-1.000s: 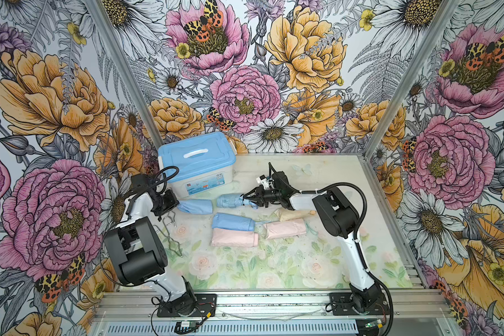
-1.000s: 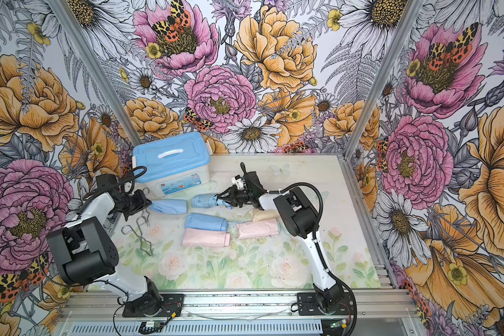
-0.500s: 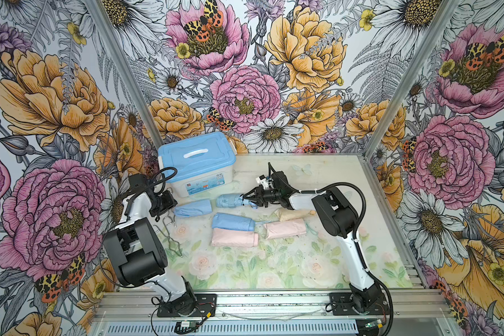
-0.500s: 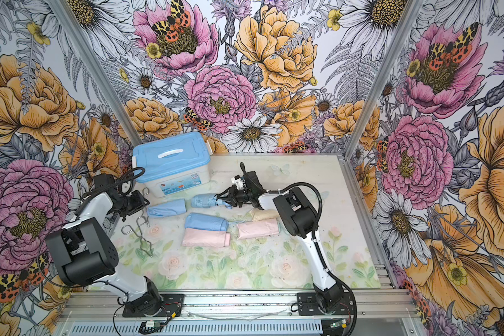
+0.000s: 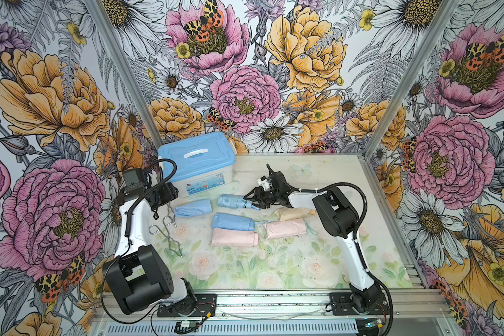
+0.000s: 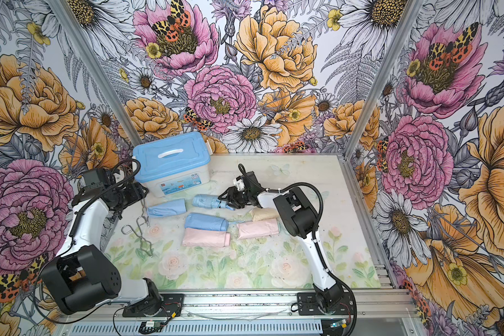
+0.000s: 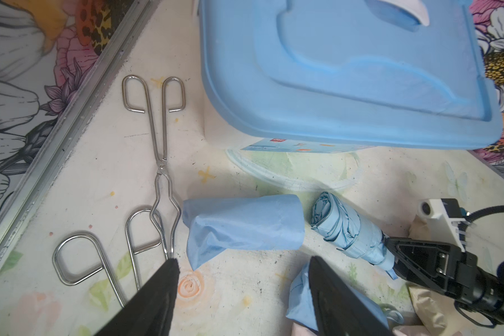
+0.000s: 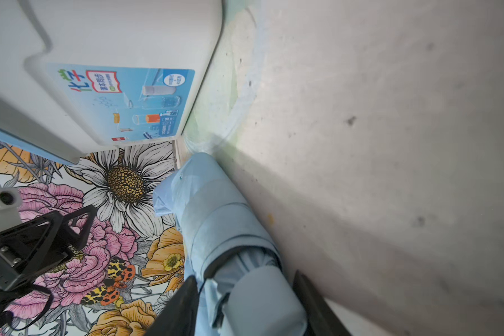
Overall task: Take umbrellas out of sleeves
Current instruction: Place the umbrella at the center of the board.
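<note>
The left gripper is now standing with its jaws spread wide and nothing between them. A second ago it was pinched down at the left end of the empty blue sleeve. That sleeve is now lying loose on the surface, just on the near side of the blue-lidded box.

The right gripper is staying where it was, at the handle end of the bare blue umbrella, with a jaw sitting on either side of the stubby handle. I cannot tell whether they are pinching it or slackening off. The umbrella is lying in the same spot as before, entirely out of its sleeve and just to the right of it, with a small gap between them.

Counting up, I am seeing one umbrella in the open and one empty sleeve. Four sleeves are still looking plump: a blue one, a pink one touching its near side, a second pink one to the right, and a cream one just beyond that. Two metal tongs are lying at the left edge, and there is one box.
</note>
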Controlling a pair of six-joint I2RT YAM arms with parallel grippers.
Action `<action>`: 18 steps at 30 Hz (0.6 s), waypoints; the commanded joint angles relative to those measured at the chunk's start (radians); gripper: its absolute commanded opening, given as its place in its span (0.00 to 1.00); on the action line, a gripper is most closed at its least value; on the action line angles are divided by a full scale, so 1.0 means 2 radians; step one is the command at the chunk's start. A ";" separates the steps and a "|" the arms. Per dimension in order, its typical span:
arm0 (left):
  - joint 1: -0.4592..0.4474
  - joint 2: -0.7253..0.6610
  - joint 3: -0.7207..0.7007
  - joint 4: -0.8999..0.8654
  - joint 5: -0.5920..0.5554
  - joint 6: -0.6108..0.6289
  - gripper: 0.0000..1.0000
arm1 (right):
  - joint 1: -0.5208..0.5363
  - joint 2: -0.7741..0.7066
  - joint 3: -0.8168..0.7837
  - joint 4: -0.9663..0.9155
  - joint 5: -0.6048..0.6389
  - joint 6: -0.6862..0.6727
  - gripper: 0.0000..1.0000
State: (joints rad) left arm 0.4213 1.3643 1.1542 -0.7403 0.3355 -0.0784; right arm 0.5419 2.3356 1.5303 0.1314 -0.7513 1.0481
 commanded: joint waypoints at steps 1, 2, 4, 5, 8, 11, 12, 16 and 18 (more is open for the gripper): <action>-0.009 -0.024 -0.010 0.021 -0.003 -0.014 0.79 | -0.004 -0.026 0.009 -0.063 0.040 -0.043 0.59; -0.011 -0.032 -0.013 0.024 -0.003 -0.018 0.85 | -0.004 -0.031 0.009 -0.070 0.047 -0.049 0.60; -0.018 -0.048 -0.018 0.031 -0.004 -0.024 0.94 | -0.005 -0.043 0.005 -0.072 0.057 -0.053 0.62; -0.022 -0.056 -0.019 0.034 -0.004 -0.027 0.99 | -0.005 -0.050 0.003 -0.073 0.062 -0.055 0.64; -0.036 -0.079 -0.024 0.040 -0.004 -0.037 0.99 | -0.005 -0.072 -0.002 -0.080 0.079 -0.065 0.66; -0.049 -0.102 -0.031 0.050 -0.001 -0.048 0.99 | -0.004 -0.096 -0.006 -0.084 0.094 -0.073 0.68; -0.054 -0.111 -0.034 0.055 -0.001 -0.052 0.99 | -0.004 -0.105 -0.007 -0.086 0.098 -0.075 0.68; -0.063 -0.148 -0.055 0.089 -0.003 -0.086 0.99 | -0.002 -0.141 -0.012 -0.099 0.112 -0.090 0.69; -0.065 -0.172 -0.072 0.114 -0.007 -0.109 0.99 | 0.000 -0.165 -0.016 -0.115 0.125 -0.105 0.69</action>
State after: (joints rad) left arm 0.2981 1.0729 1.0443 -0.6052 0.3325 -0.2161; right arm 0.5423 2.0846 1.5105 -0.0578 -0.5571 0.8944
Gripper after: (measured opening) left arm 0.987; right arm 0.691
